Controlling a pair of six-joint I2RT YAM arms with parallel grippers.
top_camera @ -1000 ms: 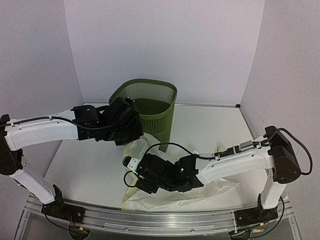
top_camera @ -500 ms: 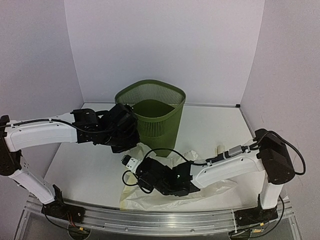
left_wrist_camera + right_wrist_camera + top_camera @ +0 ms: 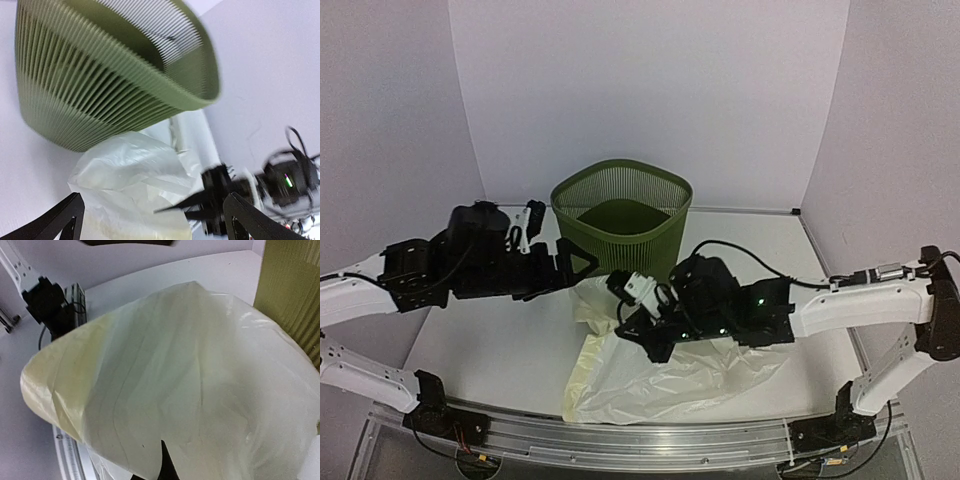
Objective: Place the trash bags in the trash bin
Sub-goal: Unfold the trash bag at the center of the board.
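One white matte table (image 3: pixel 490 340) carries everything. On it the trash bag (image 3: pixel 670 380), a thin, glossy, crinkled yellowish film, lies spread in front of the trash bin (image 3: pixel 620 215) and reaches its base. The bin is olive plastic with fine slats and a rounded-square rim, and it stands upright. The right gripper (image 3: pixel 645 325) is closed on a fold of film and is higher than half a second ago. The left gripper (image 3: pixel 580 265), wide open and empty, has drawn back from the bin.

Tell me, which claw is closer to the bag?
Right. The right claw is on the bag, seemingly pinching its upper fold. The left claw is open, just short of the bag, on its left beside the bin.
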